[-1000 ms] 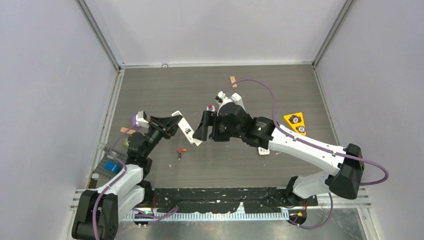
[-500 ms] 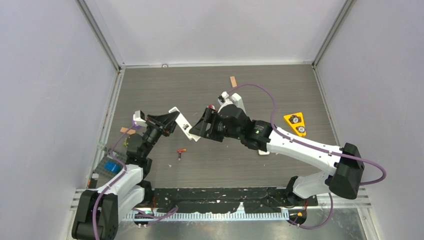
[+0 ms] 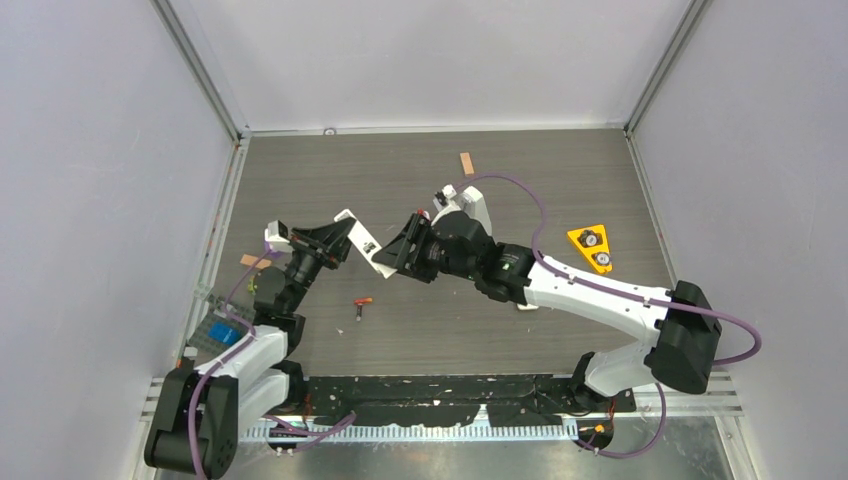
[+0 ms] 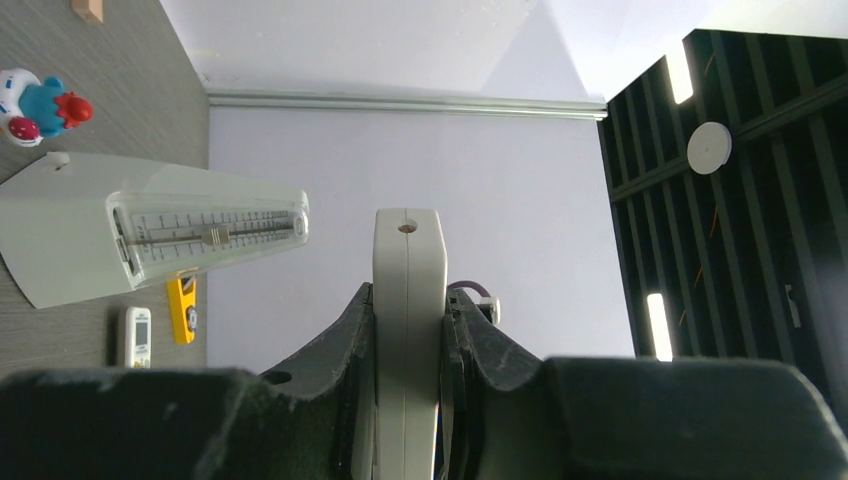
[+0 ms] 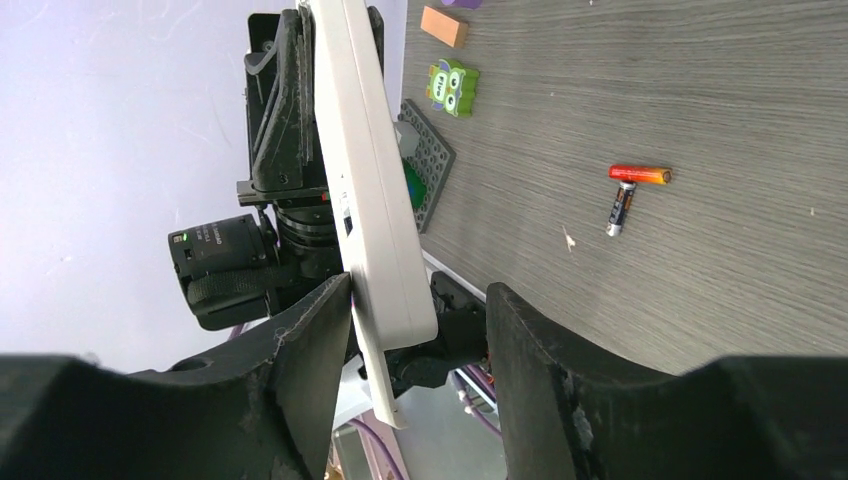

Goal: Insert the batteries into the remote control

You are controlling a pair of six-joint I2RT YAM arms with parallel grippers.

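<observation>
We hold remote point(image 3: 367, 246) clamped in left gripper point(image 4: 408, 305), aloft. Right gripper point(image 5: 418, 300) straddles remote's free end; fingers point(image 5: 540, 380) half-wide, gap showing, no grip. Batteries point(image 5: 630, 190) lie below remote. Judged step: regrip. Next: close right squarely.

White shells on the long links of left arm point(image 3: 248, 352) and right arm point(image 3: 600, 295); black housings at elbows, wrists and bases. Purple cable point(image 3: 541, 215) looped along each arm. Green lamp point(image 3: 507, 258) lit at the 10 o'clock end of the right white link. Left gripper point(image 4: 408, 300) and right gripper point(image 5: 415, 300) matte black; fingers point(image 5: 310, 360) chunky, rough-textured.
</observation>
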